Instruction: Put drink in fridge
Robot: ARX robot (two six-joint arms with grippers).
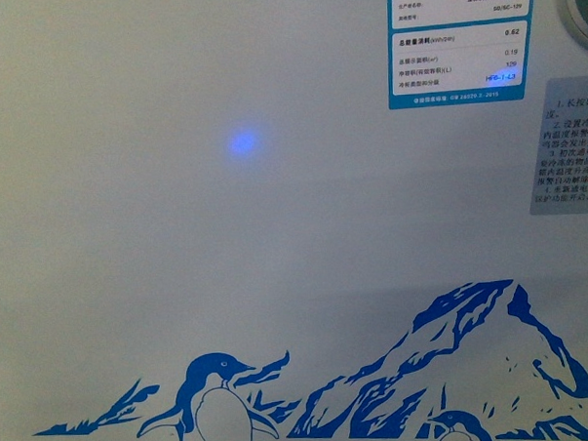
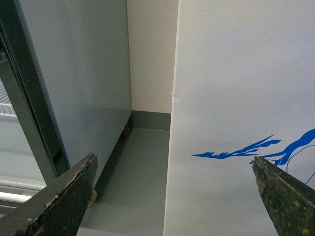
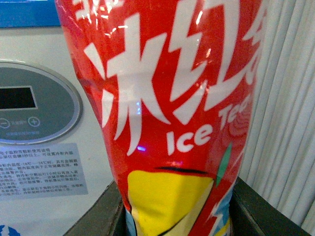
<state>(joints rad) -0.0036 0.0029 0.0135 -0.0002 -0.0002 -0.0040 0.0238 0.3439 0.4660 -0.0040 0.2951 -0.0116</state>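
Ahead of the left fingers (image 2: pixel 59 196) and the right fingers (image 3: pixel 256 211), the fridge (image 1: pixel 275 231) is seen as a white wall with a blue penguin-and-mountain decal (image 1: pixel 456 360). Beside the left fingers, a grey cabinet (image 2: pixel 83 73) is parted from it by a strip of floor (image 2: pixel 133 182). The left fingers are spread wide, with nothing between them. The drink (image 3: pixel 172 108), a red ice-tea bottle, is gripped between the right fingers, near the fridge's round control panel (image 3: pixel 34 103).

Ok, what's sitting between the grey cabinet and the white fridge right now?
Nothing: the left wrist view shows only bare grey floor between the grey cabinet and the fridge, back to the wall.
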